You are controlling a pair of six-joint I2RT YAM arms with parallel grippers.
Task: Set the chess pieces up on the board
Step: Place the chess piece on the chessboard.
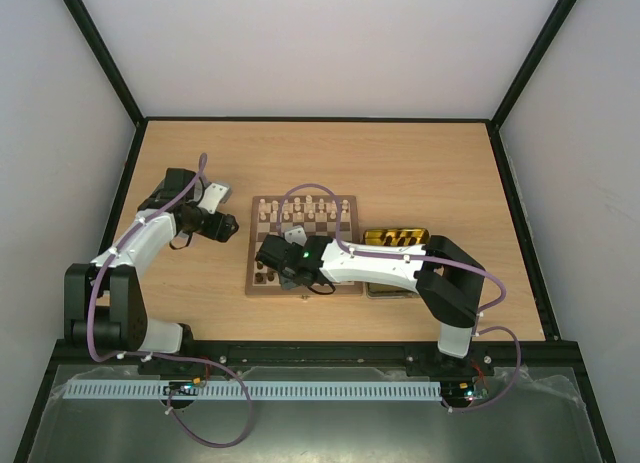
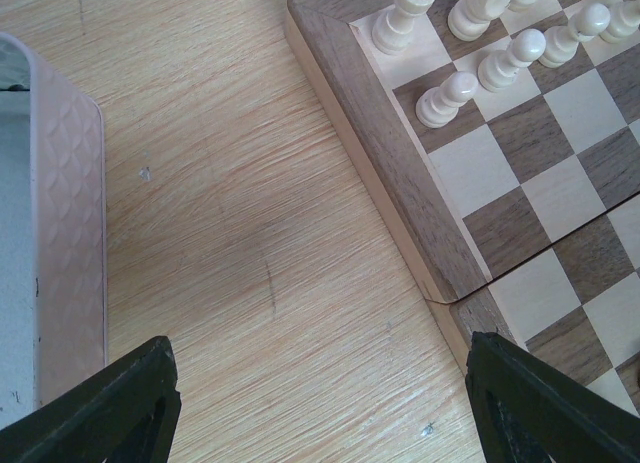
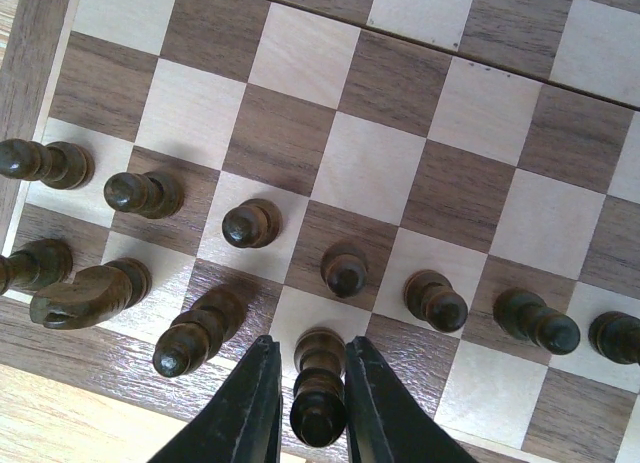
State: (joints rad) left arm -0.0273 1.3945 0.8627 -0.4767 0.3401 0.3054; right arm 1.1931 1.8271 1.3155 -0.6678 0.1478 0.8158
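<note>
The right gripper (image 3: 312,408) straddles a dark back-rank piece (image 3: 318,383) at the board (image 3: 100,361) near rim. The jaws sit close round it, but a real pinch cannot be told. Risk: any sideways drag likely knocks the neighbouring dark piece (image 3: 195,335) just beside, or the held one tips on release. The left gripper (image 2: 320,413) is spread wide over the wooden table (image 2: 230,233), between the tin lid (image 2: 60,233) and the board. White walls and a black frame surround the table.
</note>
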